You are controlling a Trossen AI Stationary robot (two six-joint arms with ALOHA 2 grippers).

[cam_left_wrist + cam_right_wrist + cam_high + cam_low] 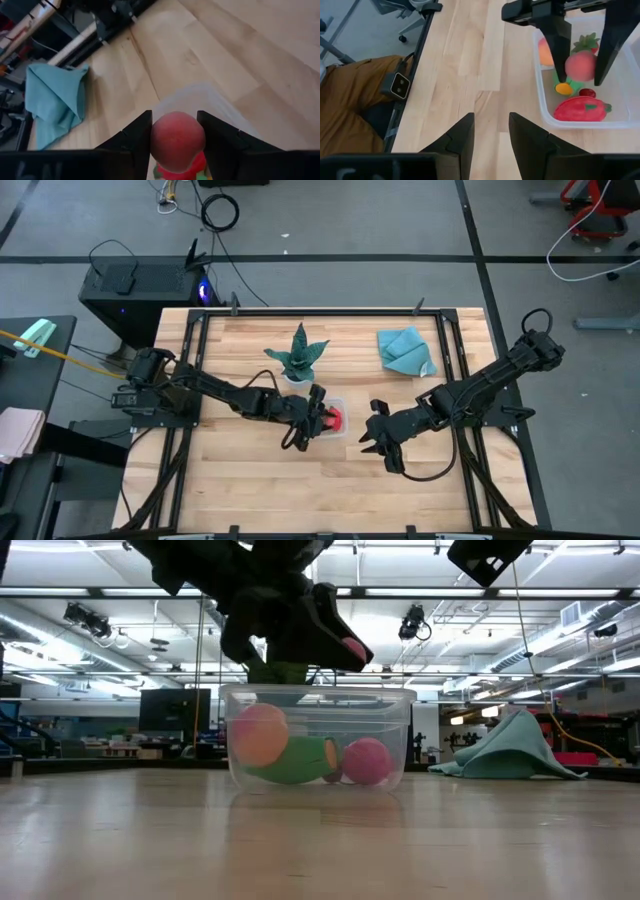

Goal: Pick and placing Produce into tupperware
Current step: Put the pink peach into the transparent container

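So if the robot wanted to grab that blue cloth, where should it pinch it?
Probably at the raised peak of the crumpled blue cloth. It sits in a heap, not flat, so a fold sticks up there. Coming down from above, the jaws could close across that ridge. The free right gripper is the nearer one; the left gripper holds a round pink-red toy fruit.

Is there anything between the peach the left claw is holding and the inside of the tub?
Nothing visible. The left claw holds the peach directly over the open tub, which has no lid. Other produce already lies inside, including a red pepper, so it would land among those.
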